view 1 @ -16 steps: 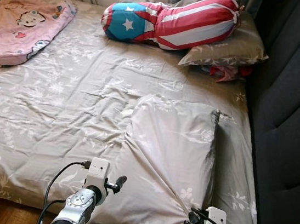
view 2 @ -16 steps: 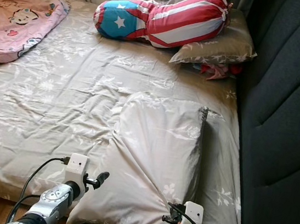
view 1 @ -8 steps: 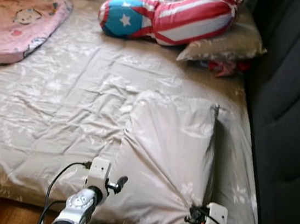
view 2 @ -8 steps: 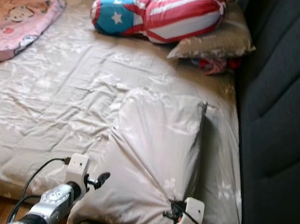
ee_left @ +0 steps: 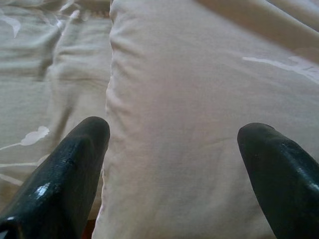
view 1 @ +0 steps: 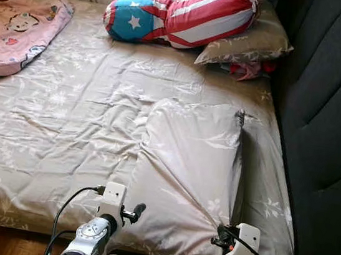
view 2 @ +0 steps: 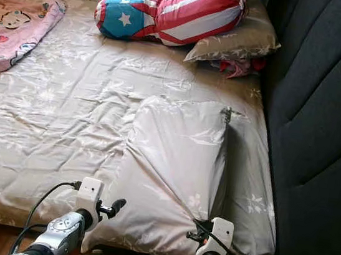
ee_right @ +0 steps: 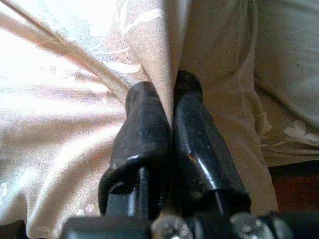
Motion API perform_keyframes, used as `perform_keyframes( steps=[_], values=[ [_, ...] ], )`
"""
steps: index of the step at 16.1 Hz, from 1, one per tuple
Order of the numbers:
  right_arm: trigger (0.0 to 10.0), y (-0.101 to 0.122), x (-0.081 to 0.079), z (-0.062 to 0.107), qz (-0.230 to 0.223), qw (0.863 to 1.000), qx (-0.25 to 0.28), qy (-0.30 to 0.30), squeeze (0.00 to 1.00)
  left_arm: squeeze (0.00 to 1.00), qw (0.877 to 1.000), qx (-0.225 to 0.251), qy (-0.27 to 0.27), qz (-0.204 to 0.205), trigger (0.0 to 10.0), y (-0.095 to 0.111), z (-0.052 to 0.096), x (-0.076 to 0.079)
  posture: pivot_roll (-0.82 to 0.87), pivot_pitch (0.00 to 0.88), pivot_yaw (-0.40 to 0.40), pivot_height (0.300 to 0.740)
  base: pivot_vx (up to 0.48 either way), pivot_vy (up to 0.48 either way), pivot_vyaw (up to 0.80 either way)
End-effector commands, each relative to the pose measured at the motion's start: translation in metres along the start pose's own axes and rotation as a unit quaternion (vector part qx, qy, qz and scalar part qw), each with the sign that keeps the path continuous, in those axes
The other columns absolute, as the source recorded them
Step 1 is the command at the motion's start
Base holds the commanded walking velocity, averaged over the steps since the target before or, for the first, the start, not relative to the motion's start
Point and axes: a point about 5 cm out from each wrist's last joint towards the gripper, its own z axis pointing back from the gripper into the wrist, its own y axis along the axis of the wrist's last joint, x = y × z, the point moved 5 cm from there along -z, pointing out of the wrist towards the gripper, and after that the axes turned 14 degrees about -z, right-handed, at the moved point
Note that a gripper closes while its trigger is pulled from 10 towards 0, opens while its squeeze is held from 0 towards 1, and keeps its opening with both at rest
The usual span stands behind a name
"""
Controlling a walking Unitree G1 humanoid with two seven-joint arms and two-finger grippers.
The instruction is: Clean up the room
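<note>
Your right gripper (ee_right: 167, 99) is pinching a fold of the grey pillow (view 1: 187, 167) at its near right corner, fingers (ee_right: 142, 129) pressed together with cloth caught between them. The pillow is lying flat on the bed (view 1: 64, 120), by the near side edge, beside the dark headboard (view 1: 328, 123). Your left gripper (ee_left: 172, 149) is sitting at the pillow's near left edge, fingers spread wide, one over the sheet, one over the pillow, gripping nothing. A flag-pattern bolster (view 1: 179, 15) is resting on another pillow (view 1: 250, 47) at the far end; a pink blanket (view 1: 17, 29) is lying far left.
</note>
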Motion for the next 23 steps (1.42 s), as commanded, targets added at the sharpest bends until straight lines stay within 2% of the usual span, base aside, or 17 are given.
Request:
perform_keyframes(
  steps=[1, 8, 9, 13, 14, 15, 16, 18, 22, 23],
  values=[
    [10.0, -0.025, 0.010, 0.010, -0.009, 0.999, -0.037, -0.018, 0.00, 0.00, 1.000, -0.010, -0.009, -0.007, 10.0, -0.006, 0.001, 0.003, 0.00, 0.194, -0.009, 0.663, 0.000, 0.000, 0.00],
    [10.0, -0.024, 0.010, 0.010, -0.006, 0.999, -0.032, -0.019, 0.00, 0.00, 1.000, -0.013, -0.017, -0.006, 10.0, 0.005, -0.008, 0.023, 0.01, 0.202, -0.005, 0.663, 0.000, 0.000, 0.00],
    [10.0, -0.029, 0.009, 0.010, -0.002, 0.999, -0.051, -0.019, 0.00, 0.00, 1.000, -0.013, -0.018, -0.006, 10.0, 0.006, -0.008, 0.024, 0.01, 0.203, -0.005, 0.663, 0.000, 0.000, 0.00],
    [10.0, -0.025, 0.008, 0.009, -0.002, 0.999, -0.032, -0.018, 0.00, 0.00, 1.000, -0.011, -0.023, -0.009, 10.0, 0.009, -0.010, 0.044, 0.01, 0.202, -0.002, 0.648, 0.000, 0.000, 0.00],
    [10.0, -0.025, 0.008, 0.009, -0.001, 0.999, -0.034, -0.019, 0.00, 0.00, 1.000, -0.011, -0.022, -0.010, 10.0, 0.009, -0.010, 0.044, 0.01, 0.202, -0.002, 0.648, 0.000, 0.000, 0.00],
    [10.0, -0.024, 0.009, 0.009, -0.001, 0.999, -0.033, -0.020, 0.00, 0.00, 1.000, -0.010, -0.019, -0.010, 10.0, 0.006, -0.008, 0.034, 0.01, 0.202, -0.002, 0.648, 0.000, 0.000, 0.00],
    [10.0, -0.025, 0.009, 0.009, -0.001, 0.999, -0.033, -0.021, 0.00, 0.00, 1.000, -0.009, -0.017, -0.009, 10.0, 0.005, -0.007, 0.031, 0.01, 0.202, -0.002, 0.648, 0.000, 0.000, 0.00],
    [10.0, -0.024, 0.009, 0.010, -0.001, 0.999, -0.032, -0.020, 0.00, 0.00, 1.000, 0.000, -0.011, 0.006, 10.0, 0.007, -0.007, 0.030, 0.01, 0.202, -0.002, 0.648, 0.000, 0.000, 0.00],
    [10.0, -0.025, 0.009, 0.010, -0.001, 0.999, -0.033, -0.018, 0.00, 0.00, 1.000, 0.002, -0.013, 0.006, 10.0, 0.006, -0.007, 0.029, 0.01, 0.192, -0.001, 0.648, 0.000, 0.000, 0.00],
    [10.0, -0.029, 0.007, 0.009, 0.001, 0.999, -0.048, -0.015, 0.00, 0.00, 1.000, 0.002, -0.013, 0.005, 10.0, 0.006, -0.006, 0.028, 0.01, 0.192, -0.001, 0.644, 0.000, 0.000, 0.00]
  ],
)
